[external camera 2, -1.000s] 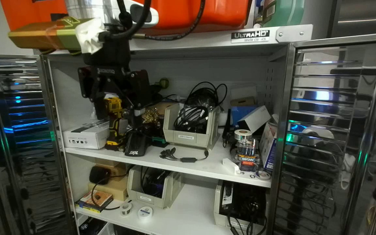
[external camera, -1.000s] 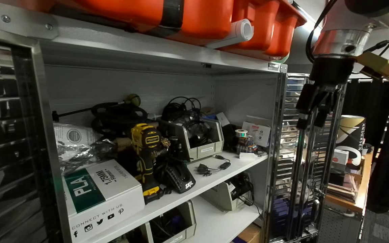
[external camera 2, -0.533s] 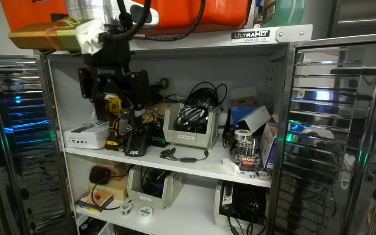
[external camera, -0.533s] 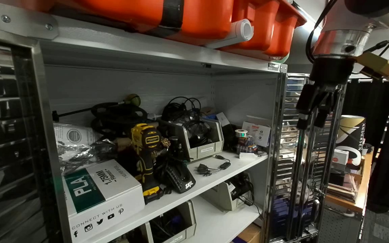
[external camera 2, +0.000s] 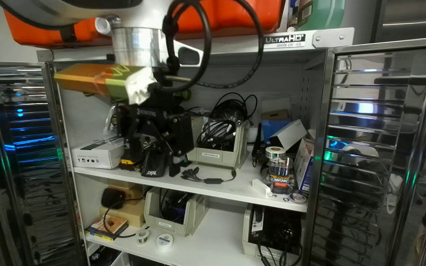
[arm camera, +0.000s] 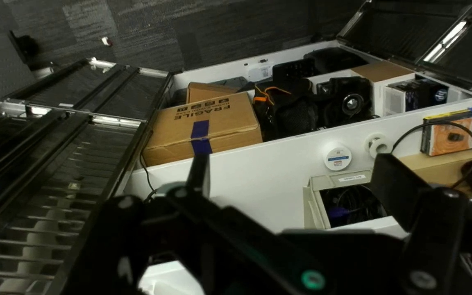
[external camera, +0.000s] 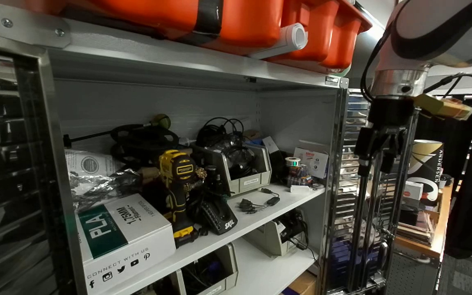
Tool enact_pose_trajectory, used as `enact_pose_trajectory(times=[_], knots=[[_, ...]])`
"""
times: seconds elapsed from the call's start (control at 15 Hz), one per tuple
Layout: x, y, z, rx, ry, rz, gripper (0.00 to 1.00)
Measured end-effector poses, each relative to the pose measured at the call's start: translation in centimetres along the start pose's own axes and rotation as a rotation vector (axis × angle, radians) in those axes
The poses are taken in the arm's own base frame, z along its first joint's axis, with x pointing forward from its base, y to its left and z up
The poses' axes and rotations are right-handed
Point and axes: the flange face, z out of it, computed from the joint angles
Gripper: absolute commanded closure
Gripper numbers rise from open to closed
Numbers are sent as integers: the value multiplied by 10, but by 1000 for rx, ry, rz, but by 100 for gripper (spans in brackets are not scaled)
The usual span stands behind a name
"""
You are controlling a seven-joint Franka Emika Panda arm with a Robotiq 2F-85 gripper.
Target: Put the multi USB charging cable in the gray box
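Observation:
The multi USB charging cable (external camera 2: 213, 181), black with several plugs bunched at one end, lies on the upper shelf in both exterior views (external camera: 273, 201). The gray box (external camera 2: 211, 156), a light-gray bin holding black cables, stands just behind it, also in both exterior views (external camera: 249, 184). My gripper (external camera 2: 154, 165) is open and empty, in front of the shelf, left of the cable in that view. It hangs beyond the shelf's right end in an exterior view (external camera: 375, 169). In the wrist view its fingers (arm camera: 291, 172) are wide apart. The cable and gray box are out of the wrist view.
A yellow-black drill (external camera: 177, 184), a SKIL charger (external camera: 218, 215) and a white carton (external camera: 125, 233) stand beside the box. Batteries (external camera 2: 280, 177) are at the shelf's other end. Similar bins (external camera 2: 168, 224) (external camera 2: 250, 246) stand on the lower shelf. Open cabinet doors (external camera 2: 383, 147) flank the shelves.
My gripper has come down and shifted toward the cable, to the right in an exterior view. It stays open. The cable and gray box have not moved.

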Motion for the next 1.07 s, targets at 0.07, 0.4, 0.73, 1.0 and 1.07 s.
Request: enact_pose_trajectory(times=[0.07,0.4,0.73,1.0,1.07], knots=[[4,6,12,-1,-27,14,0],[30,39,74,-5,-116,73,0],[69,53,119,-87,-30,94,0],[99,46,140,-118,86,113,0],[106,43,144,-119,112,120,0]])
